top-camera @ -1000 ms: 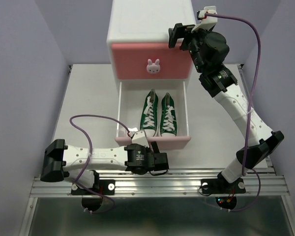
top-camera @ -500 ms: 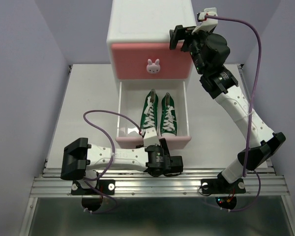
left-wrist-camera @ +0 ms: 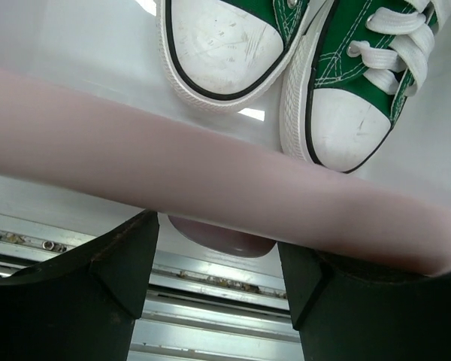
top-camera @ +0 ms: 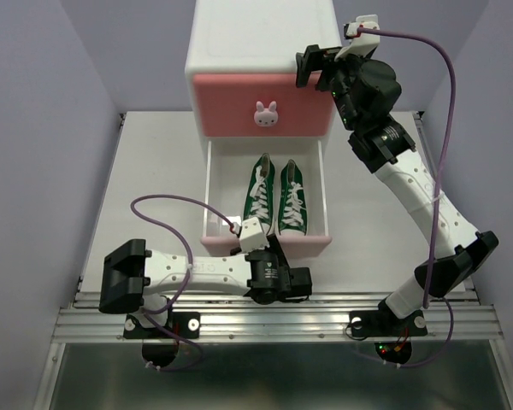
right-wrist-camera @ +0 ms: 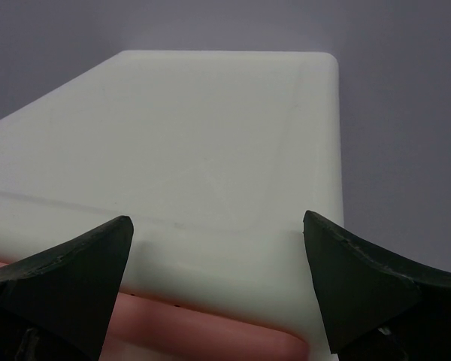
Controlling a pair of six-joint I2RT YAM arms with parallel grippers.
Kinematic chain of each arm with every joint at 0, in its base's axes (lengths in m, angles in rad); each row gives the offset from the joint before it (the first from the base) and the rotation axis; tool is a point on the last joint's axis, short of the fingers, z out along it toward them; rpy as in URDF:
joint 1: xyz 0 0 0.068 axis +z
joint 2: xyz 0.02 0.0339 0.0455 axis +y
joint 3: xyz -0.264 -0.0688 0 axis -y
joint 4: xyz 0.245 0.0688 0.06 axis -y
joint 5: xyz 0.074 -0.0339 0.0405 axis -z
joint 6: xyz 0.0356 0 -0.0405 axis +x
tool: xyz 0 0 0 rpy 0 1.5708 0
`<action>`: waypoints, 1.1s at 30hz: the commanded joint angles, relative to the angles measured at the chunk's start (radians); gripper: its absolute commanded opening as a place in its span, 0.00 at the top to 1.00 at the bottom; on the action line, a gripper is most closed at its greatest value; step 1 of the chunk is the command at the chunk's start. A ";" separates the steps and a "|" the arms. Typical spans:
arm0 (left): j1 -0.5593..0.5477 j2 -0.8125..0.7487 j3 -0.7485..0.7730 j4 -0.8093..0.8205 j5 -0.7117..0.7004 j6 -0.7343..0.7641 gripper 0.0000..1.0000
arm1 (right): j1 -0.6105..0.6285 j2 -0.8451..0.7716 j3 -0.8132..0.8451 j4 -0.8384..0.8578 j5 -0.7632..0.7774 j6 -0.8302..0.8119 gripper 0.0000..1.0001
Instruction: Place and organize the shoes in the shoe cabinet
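Observation:
The white shoe cabinet [top-camera: 256, 38] stands at the back centre. Its upper pink drawer [top-camera: 261, 102] is shut. The paler lower drawer [top-camera: 218, 184] is pulled out, and the two green shoes [top-camera: 258, 195] [top-camera: 292, 198] lie in it side by side, toes toward me. In the left wrist view the green shoes' toes [left-wrist-camera: 218, 45] [left-wrist-camera: 346, 128] show behind the drawer front [left-wrist-camera: 210, 188]. My left gripper [top-camera: 296, 281] [left-wrist-camera: 216, 252] is open in front of that drawer front, its fingers either side of the knob [left-wrist-camera: 222, 237]. My right gripper [top-camera: 312, 64] [right-wrist-camera: 216, 226] is open at the cabinet's top right corner [right-wrist-camera: 210, 135]. The red shoes are out of view.
A metal rail [top-camera: 274, 320] runs along the near table edge, just behind my left gripper. Purple cables [top-camera: 449, 85] loop over the left arm [top-camera: 167, 205] and beside the right arm. Lilac walls close in the table on the left, right and back.
My left gripper has slid to the right along the lower drawer front, then back a little to the left. The drawer, the shoes and the right arm have hardly moved.

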 commanded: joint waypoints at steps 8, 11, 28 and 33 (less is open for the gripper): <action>0.147 0.014 -0.033 -0.060 -0.176 -0.061 0.71 | -0.001 0.044 -0.062 -0.256 0.036 0.042 0.00; 0.150 0.029 0.007 -0.062 -0.193 -0.008 0.86 | -0.001 0.041 -0.074 -0.256 0.033 0.042 0.00; 0.301 -0.077 0.208 -0.010 -0.389 0.244 1.00 | -0.001 0.039 -0.072 -0.256 0.047 0.033 0.00; 0.327 -0.100 0.139 0.223 -0.346 0.387 1.00 | -0.001 0.045 -0.075 -0.254 0.041 0.036 0.00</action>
